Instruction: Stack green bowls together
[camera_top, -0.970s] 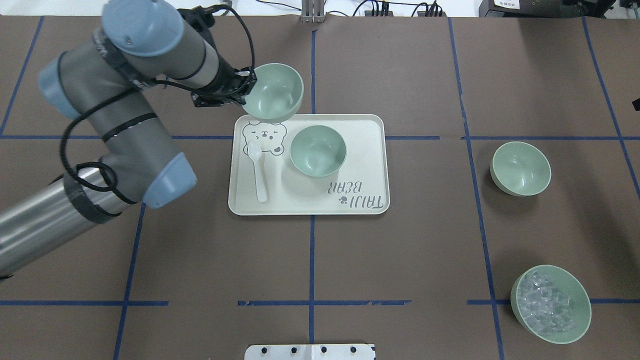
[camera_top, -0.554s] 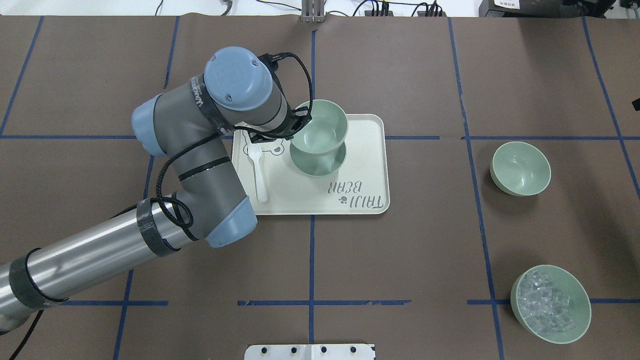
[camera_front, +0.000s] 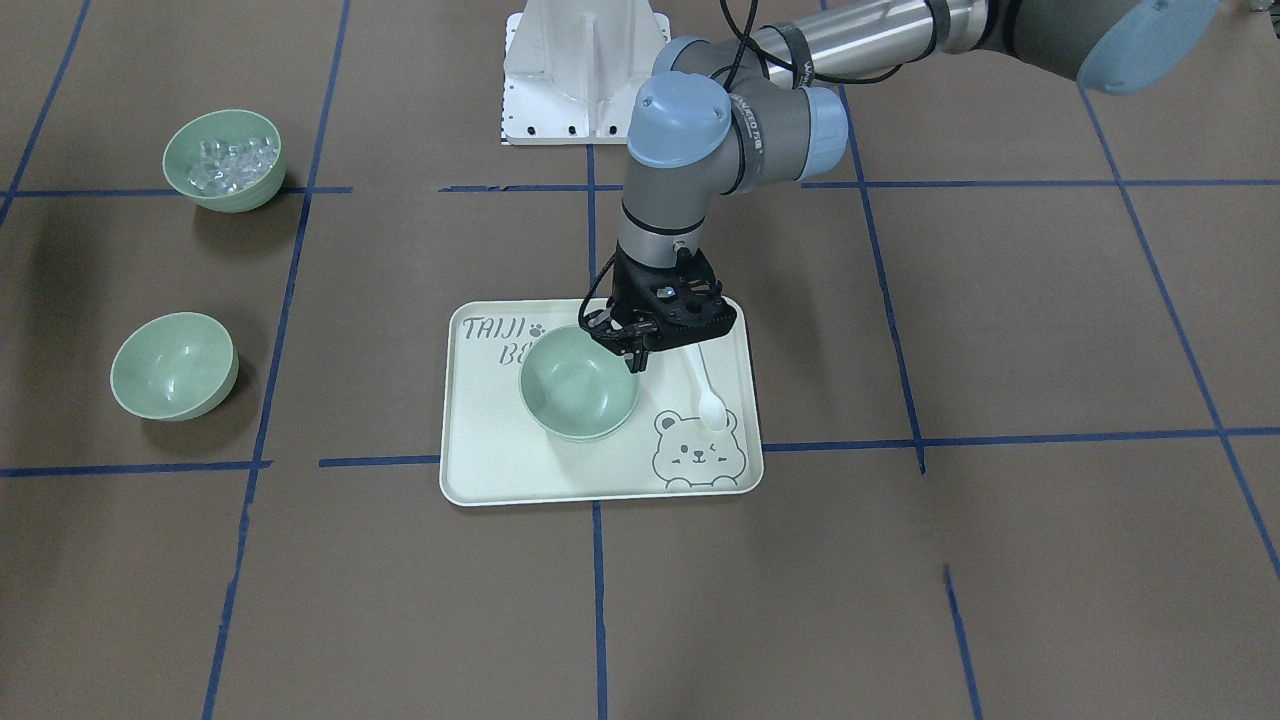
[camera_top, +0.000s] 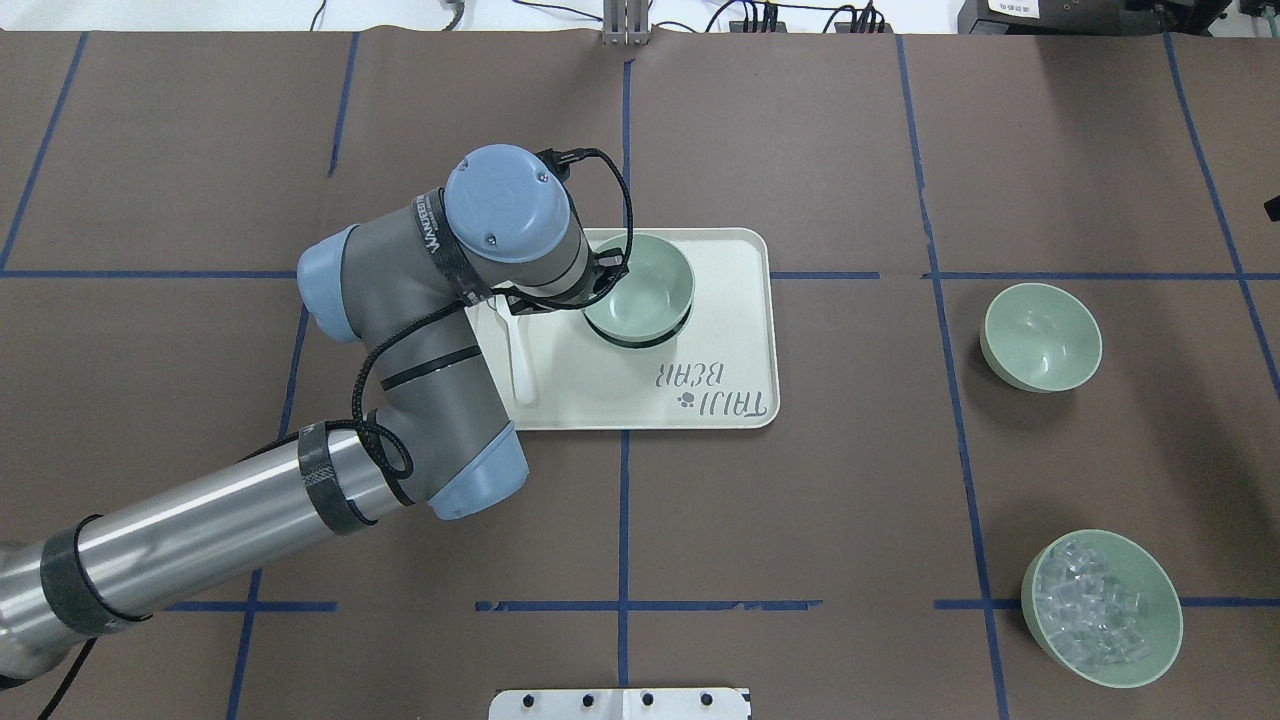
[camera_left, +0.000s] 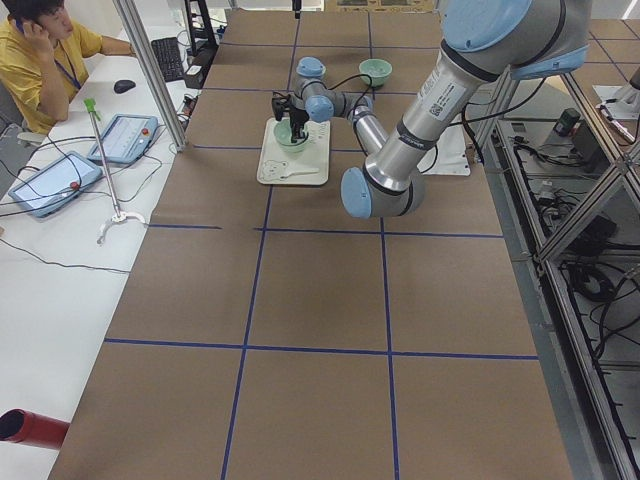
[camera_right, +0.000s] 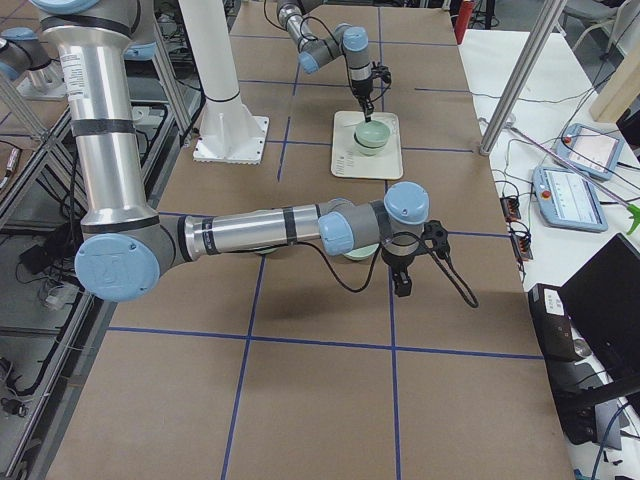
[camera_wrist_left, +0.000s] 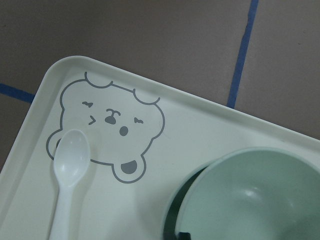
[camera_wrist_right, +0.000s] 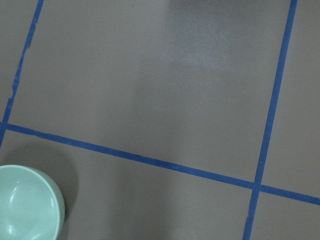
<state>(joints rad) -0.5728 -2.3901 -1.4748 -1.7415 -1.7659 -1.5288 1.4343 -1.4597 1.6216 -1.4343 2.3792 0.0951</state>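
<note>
Green bowls (camera_front: 578, 392) stacked on tray (camera_front: 500, 470), left pincer (camera_front: 634, 358) gripping upper bowl's (camera_top: 640, 285) rim

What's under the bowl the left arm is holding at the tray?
A second green bowl, standing on the tray. The upper bowl sits down into it, so only a dark crescent at its rim shows; its inside and base are covered.
</note>
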